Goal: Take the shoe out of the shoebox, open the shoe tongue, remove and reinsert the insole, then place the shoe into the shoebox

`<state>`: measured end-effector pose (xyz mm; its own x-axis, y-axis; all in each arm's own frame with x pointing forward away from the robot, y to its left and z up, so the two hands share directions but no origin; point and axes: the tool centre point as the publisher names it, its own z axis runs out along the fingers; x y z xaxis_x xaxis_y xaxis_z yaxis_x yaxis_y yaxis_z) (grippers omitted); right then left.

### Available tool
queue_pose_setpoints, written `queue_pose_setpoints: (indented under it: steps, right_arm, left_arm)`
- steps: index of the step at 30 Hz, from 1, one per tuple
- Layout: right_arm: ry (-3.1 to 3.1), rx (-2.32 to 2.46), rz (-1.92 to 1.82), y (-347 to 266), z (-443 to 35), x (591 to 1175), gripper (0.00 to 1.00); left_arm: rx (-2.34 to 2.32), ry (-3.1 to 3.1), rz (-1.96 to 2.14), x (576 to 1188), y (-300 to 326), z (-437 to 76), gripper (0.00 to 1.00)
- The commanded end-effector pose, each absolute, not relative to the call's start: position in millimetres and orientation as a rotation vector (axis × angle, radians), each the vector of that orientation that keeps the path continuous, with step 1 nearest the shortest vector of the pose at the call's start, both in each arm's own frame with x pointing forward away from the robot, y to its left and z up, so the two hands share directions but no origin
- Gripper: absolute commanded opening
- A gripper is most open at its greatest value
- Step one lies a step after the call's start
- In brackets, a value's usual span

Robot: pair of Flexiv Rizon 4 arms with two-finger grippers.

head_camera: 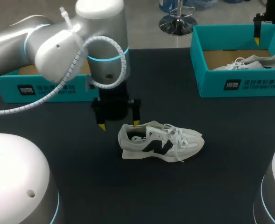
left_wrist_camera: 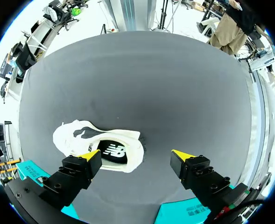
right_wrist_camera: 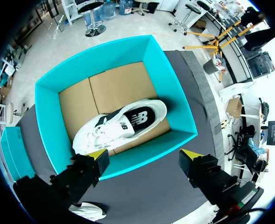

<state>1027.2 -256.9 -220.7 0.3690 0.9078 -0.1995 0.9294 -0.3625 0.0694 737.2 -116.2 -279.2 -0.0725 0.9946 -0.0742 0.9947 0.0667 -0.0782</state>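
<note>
We find one shoe (head_camera: 160,141) standing on its sole on the dark table (head_camera: 230,177), outside the shoebox (head_camera: 207,84). Our left gripper (head_camera: 119,124) is over its heel, fingers spread wide and gripping nothing. Our right gripper (right_wrist_camera: 143,155) hangs above the shoebox, fingers likewise apart, over a second shoe (right_wrist_camera: 123,122) inside it.

Robotics lab bench: a white industrial robot arm (head_camera: 58,46) with looped cabling hangs over a black-covered table (head_camera: 174,196) bearing a teal shoebox (head_camera: 240,86), a second teal box (head_camera: 39,86) and a white sneaker (head_camera: 160,142)
</note>
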Motion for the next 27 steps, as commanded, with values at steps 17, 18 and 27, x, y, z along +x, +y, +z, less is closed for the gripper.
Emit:
queue_pose_setpoints:
  steps: [17,18,27]
  right_arm:
    - [1.663,2.453,-0.185,-257.1,-221.0,1026.1,1.00]
    - [1.663,2.453,-0.185,-257.1,-221.0,1026.1,1.00]
    - [1.663,2.453,-0.185,-257.1,-221.0,1026.1,1.00]
  left_arm:
    - [1.402,2.458,-0.508,687.8,-24.7,-277.7,1.00]
    - [1.402,2.458,-0.508,687.8,-24.7,-277.7,1.00]
    - [1.047,2.604,-0.813,705.3,-7.7,-272.9,1.00]
